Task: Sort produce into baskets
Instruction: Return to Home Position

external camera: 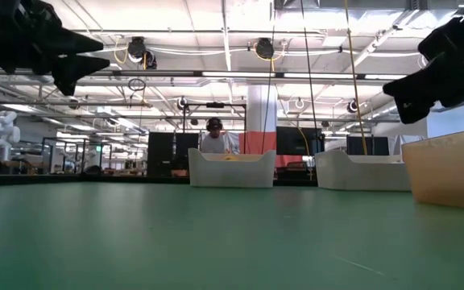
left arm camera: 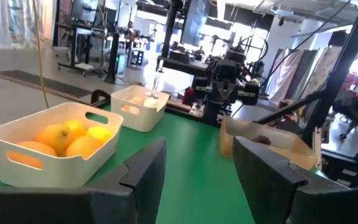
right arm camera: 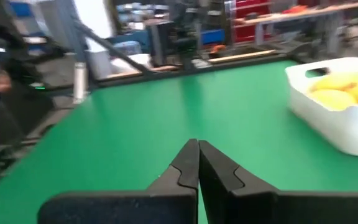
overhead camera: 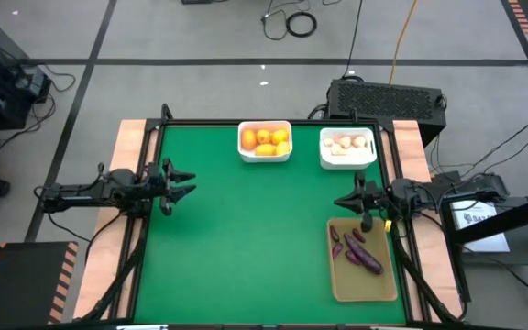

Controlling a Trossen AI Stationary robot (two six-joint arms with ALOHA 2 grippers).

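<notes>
High view, nearest first: the dark purple pieces (overhead camera: 359,253) lie in the tan tray (overhead camera: 374,289) at the right of the green worktop (overhead camera: 246,238); I judge them light, smooth and a little slippery, best gripped across the middle. Just past the tray my right hand (overhead camera: 345,203) hovers empty with fingers pressed together, and my left hand (overhead camera: 183,183) hangs by the left edge with fingers apart, both pointing inward. Farthest, orange fruits (overhead camera: 266,140) and white bulbs (overhead camera: 346,144) sit in separate white bins (overhead camera: 265,159).

Green table (overhead camera: 246,238): white bin (overhead camera: 265,159) far centre; second white bin (overhead camera: 347,165) just right of it; tan tray (overhead camera: 365,286) near right, well apart.
</notes>
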